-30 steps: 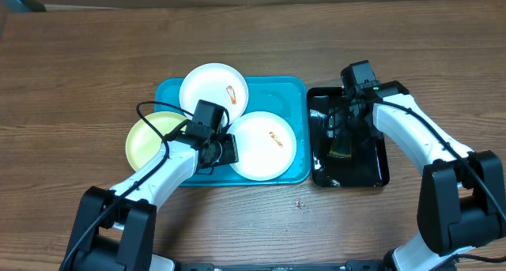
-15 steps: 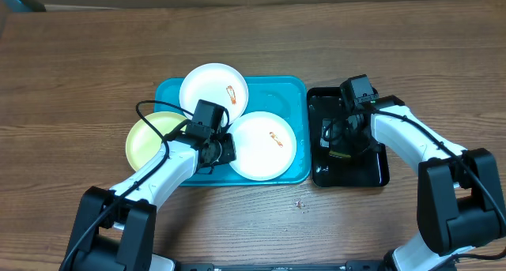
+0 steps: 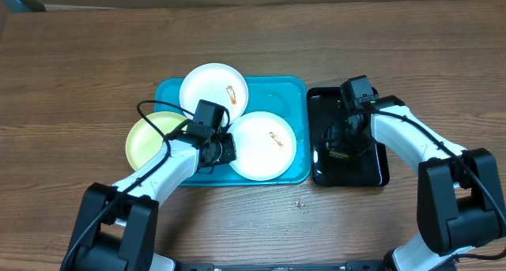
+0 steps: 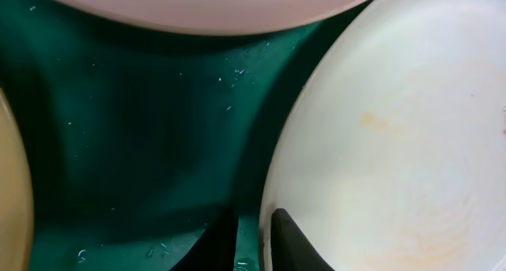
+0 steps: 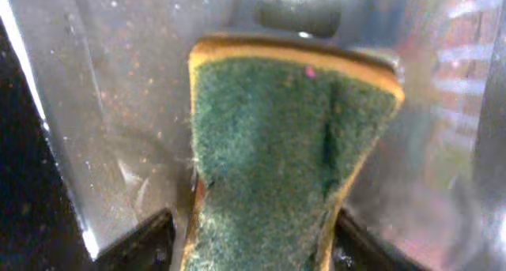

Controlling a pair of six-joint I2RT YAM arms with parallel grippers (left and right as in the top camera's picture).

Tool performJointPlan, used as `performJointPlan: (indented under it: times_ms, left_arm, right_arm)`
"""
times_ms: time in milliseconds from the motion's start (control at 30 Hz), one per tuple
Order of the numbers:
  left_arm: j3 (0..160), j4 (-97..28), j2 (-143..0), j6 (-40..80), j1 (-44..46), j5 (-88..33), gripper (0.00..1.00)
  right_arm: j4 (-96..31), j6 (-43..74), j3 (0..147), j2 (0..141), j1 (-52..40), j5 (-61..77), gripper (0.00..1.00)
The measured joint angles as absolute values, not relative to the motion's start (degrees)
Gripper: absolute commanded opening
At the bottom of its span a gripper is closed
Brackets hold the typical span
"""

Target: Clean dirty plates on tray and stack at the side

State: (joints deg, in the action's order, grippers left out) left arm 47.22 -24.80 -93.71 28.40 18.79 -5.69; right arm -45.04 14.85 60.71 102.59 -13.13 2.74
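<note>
Overhead view of a wood-grain table (image 3: 79,65). At its centre lies a turquoise plastic tray (image 3: 281,93), a rounded rectangle with a raised rim, its long axis running from 9 to 3 o'clock.

Three round, shallow plates rest on it:
- The farther white plate (image 3: 207,89) sits at the tray's 12 o'clock and overhangs the rim.
- The nearer white plate (image 3: 265,152) sits at 4 o'clock.
- The yellow-green plate (image 3: 146,141) sits at 9 o'clock, half off the tray's edge and partly hidden by the left arm.

Each white plate carries a small orange smear (image 3: 232,93).

The left gripper (image 3: 224,151) is at the 9 o'clock edge of the nearer white plate, slightly open around its rim. In the left wrist view the two dark fingertips (image 4: 296,243) stand close together with the rim between them. One tip is over the plate, the other over the tray floor, which is speckled with small droplets. That view cuts all three plates down to curved edges.

Just beside the tray at 3 o'clock is a smaller, glossy black tray (image 3: 371,172), its long axis running from 12 to 6 o'clock. The right gripper (image 3: 338,144) is above it, grasping a sponge (image 5: 277,144) with a rough green scouring face on yellow foam. The sponge is pinched narrow where the fingers hold it. From overhead it is mostly hidden under the gripper, and the black tray's floor shows only blurred reflections.
</note>
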Motion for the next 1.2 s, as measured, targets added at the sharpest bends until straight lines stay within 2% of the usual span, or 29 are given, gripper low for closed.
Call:
performJointPlan:
  times_ms: [67, 100, 133, 267, 300, 367, 433, 567, 867, 933, 1000, 1067, 1100, 1133, 1167, 1200]
  left_arm:
    - [47.22, -24.80, -93.82, 28.42, 18.79, -5.76, 0.16]
    - [47.22, -24.80, -93.82, 28.49, 18.79, -5.76, 0.10]
    - [47.22, -24.82, -93.82, 28.58, 18.79, -5.74, 0.07]
    - [47.22, -24.84, -93.82, 28.29, 18.79, -5.91, 0.04]
    - [47.22, -24.84, -93.82, 28.12, 18.79, -5.93, 0.08]
    - [47.22, -24.97, -93.82, 27.31, 18.79, -5.93, 0.16]
    - [47.22, -25.32, -93.82, 26.61, 18.79, -5.93, 0.24]
    - [47.22, -25.21, -93.82, 26.57, 18.79, -5.96, 0.25]
    - [47.22, -24.84, -93.82, 26.41, 18.79, -5.96, 0.33]
    - [47.22, -24.80, -93.82, 26.41, 18.79, -5.96, 0.33]
    - [47.22, -24.80, -93.82, 26.41, 18.79, -5.96, 0.33]
    - [47.22, -24.80, -93.82, 26.41, 18.79, -5.96, 0.32]
    - [47.22, -24.80, -93.84, 26.41, 18.79, -5.93, 0.32]
    - [47.22, -24.80, -93.82, 26.41, 18.79, -5.96, 0.32]
    - [47.22, -24.77, -93.82, 26.41, 18.79, -5.96, 0.32]
    - [47.22, -24.80, -93.84, 26.41, 18.79, -5.96, 0.32]
  right_arm:
    - [-46.72, 14.46, 60.82, 102.59, -13.13, 2.76, 0.14]
    - [-47.68, 14.63, 60.90, 102.59, -13.13, 2.79, 0.06]
    - [-48.64, 14.63, 61.08, 102.59, -13.13, 2.76, 0.04]
    - [-51.42, 14.96, 61.93, 102.59, -13.13, 2.79, 0.04]
    - [-52.03, 14.94, 62.00, 102.59, -13.13, 2.76, 0.04]
    - [-53.25, 14.94, 62.04, 102.61, -13.17, 2.61, 0.11]
    - [-53.63, 15.22, 62.04, 102.59, -13.17, 2.37, 0.23]
    - [-52.99, 15.11, 62.06, 102.59, -13.17, 1.43, 0.43]
    - [-47.70, 14.83, 62.15, 102.59, -13.21, -0.67, 0.47]
    - [-46.89, 14.85, 62.15, 102.61, -13.21, -0.89, 0.47]
    - [-46.76, 14.92, 62.15, 102.59, -13.21, -0.89, 0.42]
    - [-46.61, 14.79, 62.15, 102.59, -13.21, -0.89, 0.26]
    - [-46.37, 14.83, 62.15, 102.59, -13.21, -0.89, 0.13]
    - [-46.22, 14.98, 62.15, 102.59, -13.21, -0.89, 0.04]
    - [-46.09, 14.90, 62.15, 102.61, -13.21, -0.89, 0.04]
    - [-46.04, 15.11, 62.15, 102.61, -13.21, -0.91, 0.10]
